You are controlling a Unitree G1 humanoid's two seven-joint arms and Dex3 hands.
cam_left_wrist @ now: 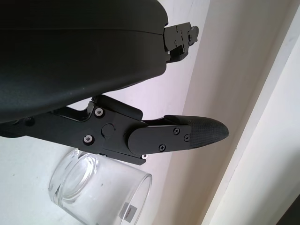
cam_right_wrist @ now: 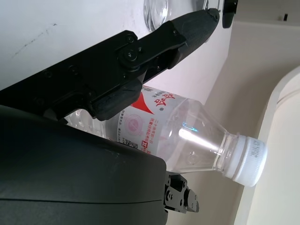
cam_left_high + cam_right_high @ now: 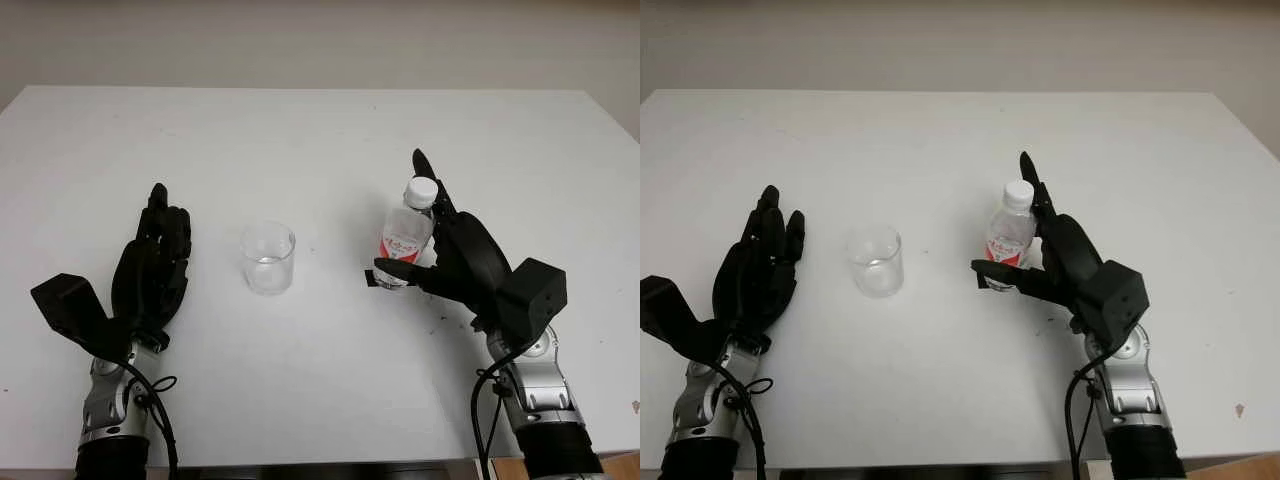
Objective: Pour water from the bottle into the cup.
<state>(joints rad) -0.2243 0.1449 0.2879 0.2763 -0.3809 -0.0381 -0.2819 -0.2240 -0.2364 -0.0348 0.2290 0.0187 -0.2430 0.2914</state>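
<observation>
White desk (image 3: 320,130), pale wall (image 3: 320,40) behind. Right hand (image 3: 455,250) is open around the capped bottle (image 3: 408,232), upright on the desk. Cup (image 3: 268,258) sits between the hands; left hand (image 3: 152,265) open, just beside it.

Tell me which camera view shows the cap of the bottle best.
The right wrist view: the white cap is close, unobstructed, and still on the bottle, with the right hand around its body. Both eye views show the cap smaller, from above.
</observation>
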